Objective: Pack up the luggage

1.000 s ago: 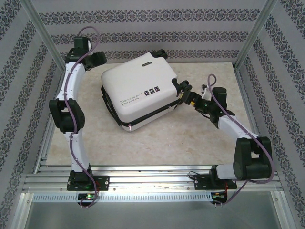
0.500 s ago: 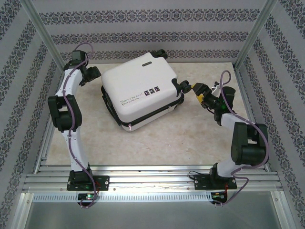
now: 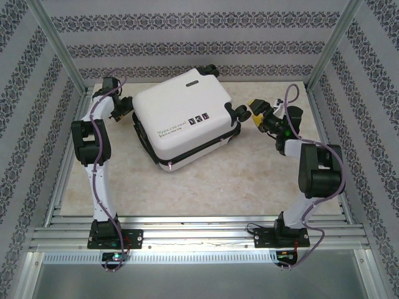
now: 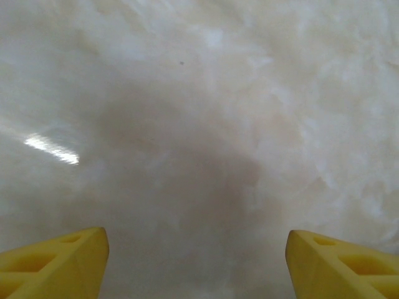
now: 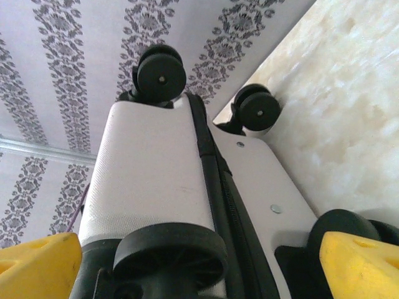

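Two arms flank the luggage (image 3: 184,121), lying closed at upper centre of the top view on the pale table (image 3: 206,180). The left gripper (image 3: 120,112) hangs at its upper-left side, yellow fingers (image 4: 56,261) spread wide over bare tabletop. The right gripper (image 3: 255,112) sits just off the right end, jaws also apart, with black caster wheels (image 5: 171,252) crowding in front and patterned wall (image 5: 56,75) beyond.
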`<action>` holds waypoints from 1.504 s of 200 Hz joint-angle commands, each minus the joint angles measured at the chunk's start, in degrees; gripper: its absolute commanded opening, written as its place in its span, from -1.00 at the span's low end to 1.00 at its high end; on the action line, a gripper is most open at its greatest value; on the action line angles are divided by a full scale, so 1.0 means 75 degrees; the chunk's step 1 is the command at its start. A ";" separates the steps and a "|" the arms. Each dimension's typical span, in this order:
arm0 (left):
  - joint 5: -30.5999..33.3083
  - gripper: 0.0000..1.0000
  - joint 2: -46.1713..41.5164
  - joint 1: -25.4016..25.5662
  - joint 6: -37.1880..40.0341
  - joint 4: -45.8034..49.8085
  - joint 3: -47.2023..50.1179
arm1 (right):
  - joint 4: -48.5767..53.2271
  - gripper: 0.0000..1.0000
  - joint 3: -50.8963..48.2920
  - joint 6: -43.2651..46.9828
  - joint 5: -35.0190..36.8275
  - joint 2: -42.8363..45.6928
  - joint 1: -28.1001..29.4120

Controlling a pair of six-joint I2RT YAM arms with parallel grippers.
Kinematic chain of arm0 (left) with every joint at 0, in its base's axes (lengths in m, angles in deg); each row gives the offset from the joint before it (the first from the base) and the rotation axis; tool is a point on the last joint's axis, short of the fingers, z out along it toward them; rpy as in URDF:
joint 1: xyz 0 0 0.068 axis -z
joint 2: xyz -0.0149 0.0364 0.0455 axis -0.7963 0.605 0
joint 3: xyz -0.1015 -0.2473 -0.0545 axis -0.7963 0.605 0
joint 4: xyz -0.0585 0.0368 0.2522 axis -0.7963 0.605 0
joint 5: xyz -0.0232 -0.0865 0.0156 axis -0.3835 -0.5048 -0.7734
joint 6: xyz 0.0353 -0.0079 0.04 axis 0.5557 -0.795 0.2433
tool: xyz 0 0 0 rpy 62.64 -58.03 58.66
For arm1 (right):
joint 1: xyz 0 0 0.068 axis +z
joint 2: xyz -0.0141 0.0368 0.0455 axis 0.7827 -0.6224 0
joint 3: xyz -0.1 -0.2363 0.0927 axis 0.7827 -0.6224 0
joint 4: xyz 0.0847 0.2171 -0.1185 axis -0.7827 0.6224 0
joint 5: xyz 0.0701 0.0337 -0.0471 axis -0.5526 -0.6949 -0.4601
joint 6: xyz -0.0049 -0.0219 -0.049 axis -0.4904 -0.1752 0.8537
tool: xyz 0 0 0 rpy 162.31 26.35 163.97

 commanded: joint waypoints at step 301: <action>-0.0144 0.48 -0.3688 -0.1004 -0.0177 -0.2124 0.5017 | 0.0295 0.94 0.1760 0.0428 -0.0041 -0.1037 0.2517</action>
